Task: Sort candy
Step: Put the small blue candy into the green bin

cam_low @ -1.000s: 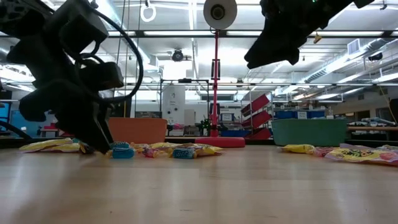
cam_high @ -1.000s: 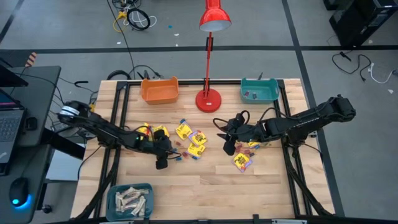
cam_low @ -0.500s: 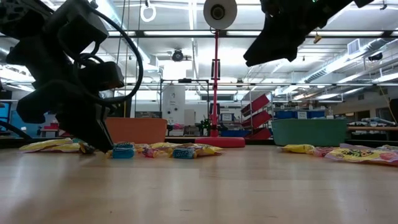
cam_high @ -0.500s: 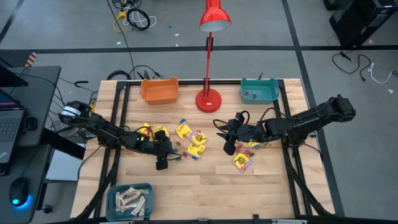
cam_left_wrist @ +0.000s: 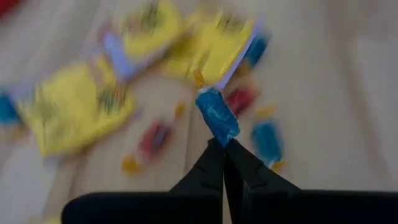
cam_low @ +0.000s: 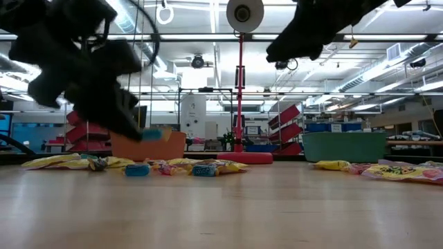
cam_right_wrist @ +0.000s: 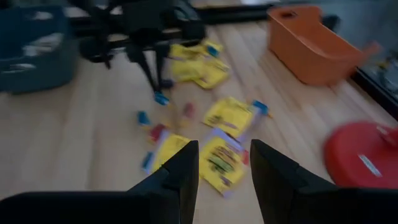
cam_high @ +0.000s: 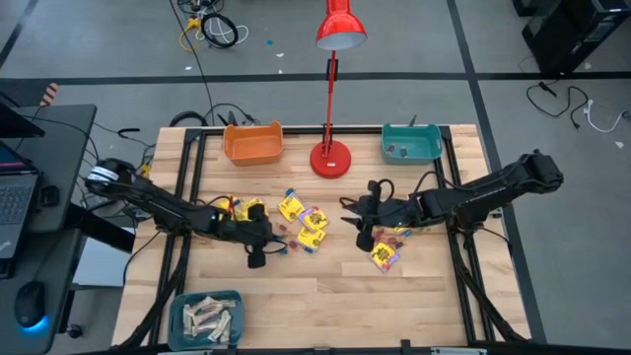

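Sorting is judged far from done: most candy [cam_high: 301,225] is left strewn mid-table, with only some seen in the blue bin [cam_high: 181,304] and teal bin [cam_high: 426,135]. One blue sweet [cam_left_wrist: 217,116] is pinched by the left gripper [cam_left_wrist: 223,144], lifted off the table. The right gripper [cam_right_wrist: 224,159] is held spread above the packets.

Overhead, table-level, two wrist views

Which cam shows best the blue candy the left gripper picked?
Left wrist view: blue candy pinched at the left gripper tips, filling mid-frame. Low view shows it lifted; right wrist view, tiny; high view, hidden.
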You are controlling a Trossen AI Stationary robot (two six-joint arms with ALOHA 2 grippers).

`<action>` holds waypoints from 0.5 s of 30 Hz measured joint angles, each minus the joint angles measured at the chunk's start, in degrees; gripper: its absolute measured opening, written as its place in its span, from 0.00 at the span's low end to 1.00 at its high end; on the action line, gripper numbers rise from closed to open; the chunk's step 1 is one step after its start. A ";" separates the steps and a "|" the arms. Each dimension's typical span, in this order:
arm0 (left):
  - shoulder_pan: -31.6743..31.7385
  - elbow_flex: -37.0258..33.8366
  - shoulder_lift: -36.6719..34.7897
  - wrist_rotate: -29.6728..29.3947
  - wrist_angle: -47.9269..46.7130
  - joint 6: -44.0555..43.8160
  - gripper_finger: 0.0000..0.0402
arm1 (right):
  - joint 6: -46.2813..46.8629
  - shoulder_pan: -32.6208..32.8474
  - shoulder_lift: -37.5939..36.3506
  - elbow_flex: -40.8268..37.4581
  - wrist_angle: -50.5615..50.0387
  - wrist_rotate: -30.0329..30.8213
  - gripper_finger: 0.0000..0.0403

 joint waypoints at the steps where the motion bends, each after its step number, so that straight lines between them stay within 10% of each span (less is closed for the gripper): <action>1: -0.16 0.02 -0.54 0.07 1.86 1.46 0.00 | -1.22 0.26 0.39 0.00 1.09 -0.76 0.32; 15: -0.30 0.04 -2.47 -1.09 23.97 20.66 0.00 | -10.60 0.99 13.69 0.00 26.52 -6.00 0.36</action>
